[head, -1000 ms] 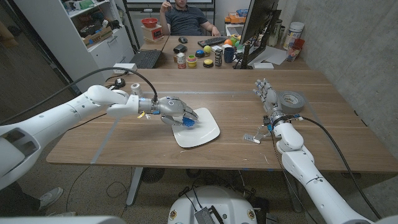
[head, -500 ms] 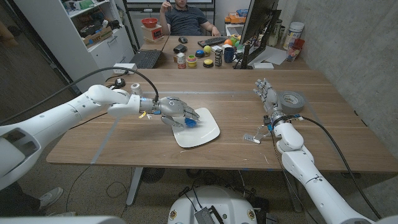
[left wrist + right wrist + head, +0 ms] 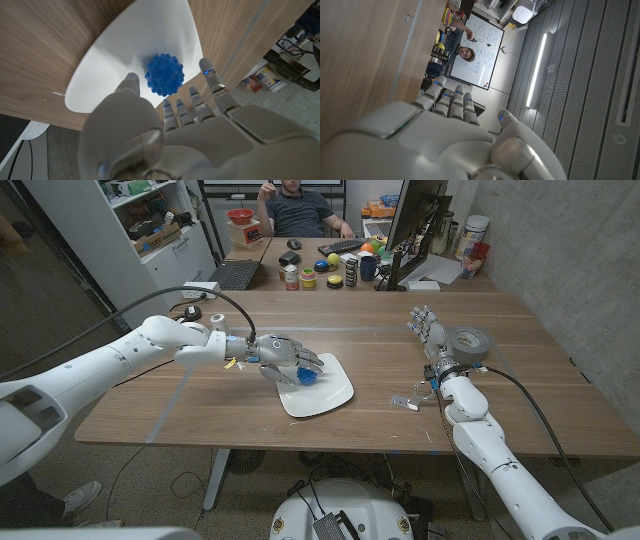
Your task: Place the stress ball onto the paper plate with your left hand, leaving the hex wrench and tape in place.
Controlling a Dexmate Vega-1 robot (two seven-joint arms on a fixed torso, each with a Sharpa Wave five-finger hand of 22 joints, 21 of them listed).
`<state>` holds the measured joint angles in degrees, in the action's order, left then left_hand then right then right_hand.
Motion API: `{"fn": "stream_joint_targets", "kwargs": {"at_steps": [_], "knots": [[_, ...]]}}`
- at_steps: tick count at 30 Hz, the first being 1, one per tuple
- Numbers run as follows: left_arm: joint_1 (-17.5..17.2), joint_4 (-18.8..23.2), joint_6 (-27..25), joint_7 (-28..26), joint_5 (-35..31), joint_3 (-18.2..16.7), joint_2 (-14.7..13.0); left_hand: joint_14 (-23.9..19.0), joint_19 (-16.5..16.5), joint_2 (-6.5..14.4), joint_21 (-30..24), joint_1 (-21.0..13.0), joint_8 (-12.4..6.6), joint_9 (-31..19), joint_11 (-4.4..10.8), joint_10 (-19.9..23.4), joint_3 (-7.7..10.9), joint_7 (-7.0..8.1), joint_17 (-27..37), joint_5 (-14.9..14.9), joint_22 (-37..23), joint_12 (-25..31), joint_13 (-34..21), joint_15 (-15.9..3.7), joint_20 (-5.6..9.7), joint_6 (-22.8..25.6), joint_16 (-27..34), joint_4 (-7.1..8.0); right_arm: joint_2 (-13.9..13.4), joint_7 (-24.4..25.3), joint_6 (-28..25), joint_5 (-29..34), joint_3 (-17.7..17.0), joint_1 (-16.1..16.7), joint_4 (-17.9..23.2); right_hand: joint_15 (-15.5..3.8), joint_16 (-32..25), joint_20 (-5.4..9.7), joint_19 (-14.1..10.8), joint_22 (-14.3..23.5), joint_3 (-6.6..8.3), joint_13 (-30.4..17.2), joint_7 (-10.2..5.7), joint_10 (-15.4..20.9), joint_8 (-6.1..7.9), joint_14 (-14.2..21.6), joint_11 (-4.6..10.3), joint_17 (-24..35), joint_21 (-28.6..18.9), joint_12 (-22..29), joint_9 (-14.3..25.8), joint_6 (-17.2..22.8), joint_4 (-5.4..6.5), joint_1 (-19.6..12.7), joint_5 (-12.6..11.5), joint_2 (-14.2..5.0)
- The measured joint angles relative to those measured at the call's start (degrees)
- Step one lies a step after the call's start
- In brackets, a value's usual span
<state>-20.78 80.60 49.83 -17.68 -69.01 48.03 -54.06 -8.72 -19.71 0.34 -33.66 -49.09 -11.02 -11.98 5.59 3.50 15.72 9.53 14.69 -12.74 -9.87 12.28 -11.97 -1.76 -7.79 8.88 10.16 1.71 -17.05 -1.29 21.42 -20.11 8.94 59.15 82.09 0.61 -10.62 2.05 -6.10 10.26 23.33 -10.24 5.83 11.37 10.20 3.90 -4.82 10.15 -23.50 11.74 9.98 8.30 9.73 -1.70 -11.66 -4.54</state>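
Ball (image 3: 164, 74) mid-plate (image 3: 115, 55), left hand (image 3: 288, 357) above.

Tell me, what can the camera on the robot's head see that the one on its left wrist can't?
Head view alone: the right hand standing by the tape, and the hex wrench on the table. Left wrist view alone: clear space between the fingers and the stress ball. Both: the left hand, the blue ball and the paper plate under it.
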Motion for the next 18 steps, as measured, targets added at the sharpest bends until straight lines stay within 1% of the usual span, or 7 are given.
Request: {"fn": "stream_joint_targets", "kwargs": {"at_steps": [2,7,11,15,18], "knots": [[0.0,-0.1,0.0,-0.2,0.07,-0.03,0.03,0.0,0.0,-0.5,0.0,0.7,0.0,-0.12,0.0,0.0,-0.49,0.0,-0.07,0.0,0.07,0.0,0.0,0.0,0.0,0.0,0.0,0.39,0.0,-0.05,0.0,-0.01,0.0,-0.05,-0.06,0.0,0.0,0.0,0.0,0.0,0.0,0.0,0.0,0.0,0.0,0.0,0.0,0.0,0.0,0.0,0.0,0.0,0.0,0.0,0.0,0.0],[0.02,-0.24,0.0,-1.04,0.47,-0.11,0.09,0.28,-0.16,-1.46,0.63,2.32,0.0,-0.16,0.07,-0.06,-1.89,1.02,-0.34,-0.18,0.28,0.01,0.0,-0.28,0.15,-1.02,0.23,1.06,-0.05,-0.15,0.0,-0.03,-0.03,-0.26,-0.18,0.0,0.0,0.2,-0.21,0.0,0.0,0.0,0.0,0.0,0.0,0.0,0.0,0.0,0.0,0.0,0.0,0.0,0.0,0.0,0.0,0.0],[0.13,-0.67,0.24,-1.59,1.17,-0.45,0.3,0.28,-0.85,-2.3,1.15,5.07,-0.46,-0.16,0.33,-0.31,-3.51,1.09,-0.68,-0.62,0.28,0.01,-0.01,-0.28,0.19,-0.95,0.46,2.56,-0.07,-0.36,-0.11,-0.08,-0.07,-0.36,-0.24,0.23,0.0,0.2,-0.2,0.0,-0.18,0.0,0.0,0.0,0.0,0.23,0.0,0.0,0.21,0.0,0.0,0.0,-0.18,0.0,0.0,0.0],[0.16,-0.86,0.45,-2.07,1.69,-0.65,0.41,0.28,-1.15,-2.58,1.45,6.27,-0.46,-0.15,0.34,-0.3,-4.3,1.25,-0.86,-0.85,0.28,0.02,-0.01,-0.28,-0.11,-0.79,0.46,3.35,-0.08,-0.43,-0.25,-0.09,-0.13,-0.42,-0.27,0.31,0.0,0.2,-0.2,0.0,-0.25,0.0,0.0,0.0,0.0,0.31,0.0,0.0,0.22,0.0,0.0,0.0,-0.24,0.0,0.0,0.0],[0.17,-0.99,0.69,-2.39,1.98,-0.77,0.47,0.56,-1.13,-2.6,1.9,6.89,-0.46,-0.15,0.34,-0.3,-4.92,1.62,-1.07,-0.85,0.28,0.02,-0.01,-0.52,-0.13,-1.17,0.46,3.5,-0.08,-0.44,-0.32,-0.1,-0.19,-0.44,-0.28,0.31,0.0,0.2,-0.2,0.0,-0.24,0.0,0.22,-0.01,0.0,0.3,0.0,0.0,0.22,0.0,0.0,0.22,-0.24,0.0,0.0,0.0]]}}
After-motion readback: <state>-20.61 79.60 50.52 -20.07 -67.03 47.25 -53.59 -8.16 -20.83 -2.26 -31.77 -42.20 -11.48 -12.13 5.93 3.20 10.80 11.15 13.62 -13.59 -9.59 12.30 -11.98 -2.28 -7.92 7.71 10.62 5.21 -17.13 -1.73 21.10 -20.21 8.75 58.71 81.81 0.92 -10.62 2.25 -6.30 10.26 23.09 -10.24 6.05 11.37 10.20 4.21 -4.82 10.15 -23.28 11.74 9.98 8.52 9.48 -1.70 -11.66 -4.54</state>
